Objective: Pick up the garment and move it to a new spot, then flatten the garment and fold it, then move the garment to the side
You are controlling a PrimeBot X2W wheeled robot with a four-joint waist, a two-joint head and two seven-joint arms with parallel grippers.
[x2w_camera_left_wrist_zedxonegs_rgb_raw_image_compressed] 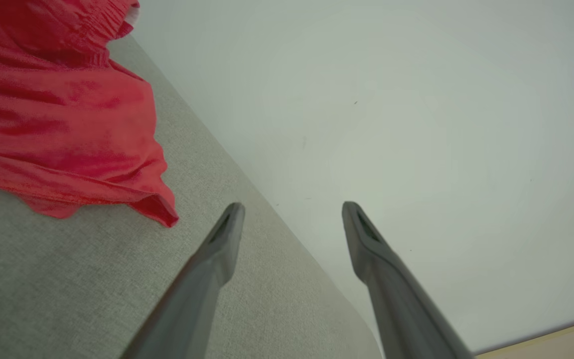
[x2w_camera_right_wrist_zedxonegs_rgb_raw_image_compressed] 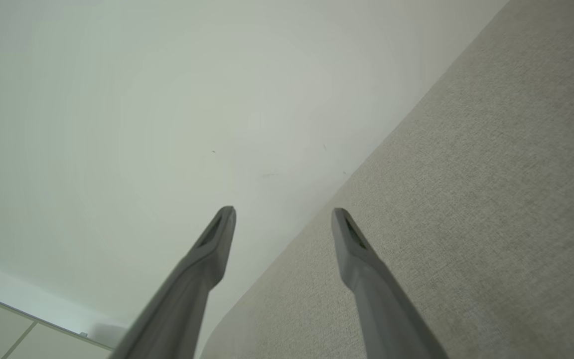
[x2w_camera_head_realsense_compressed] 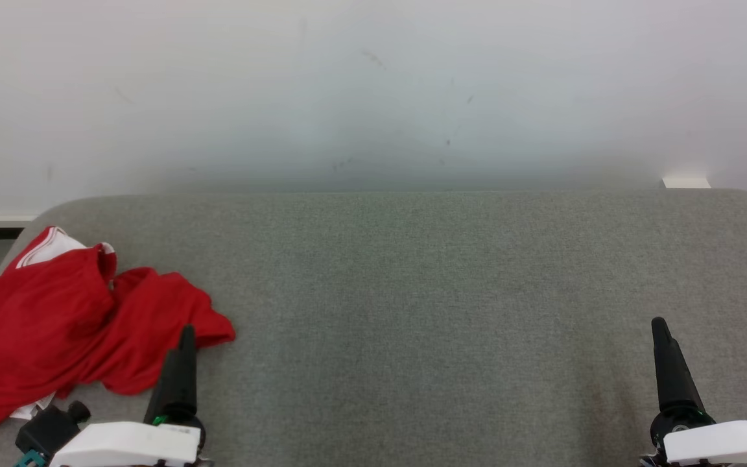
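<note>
While the red garment (x2w_camera_head_realsense_compressed: 56, 324) is lying crumpled at the left end of the grey table (x2w_camera_head_realsense_compressed: 412, 292), you are looking at a task that is only just beginning: no lifting, flattening, folding or setting aside is showing in how the cloth is lying. Your left gripper (x2w_camera_left_wrist_zedxonegs_rgb_raw_image_compressed: 293, 209) is hovering near the garment's closest hem without touching it, fingers spread wide and gripping nothing; your right gripper (x2w_camera_right_wrist_zedxonegs_rgb_raw_image_compressed: 283, 214) is waiting well apart over bare table on the right, equally spread and empty. You are facing every step ahead, and the pick-up is probably falling to the left arm, since it is sitting closest.
</note>
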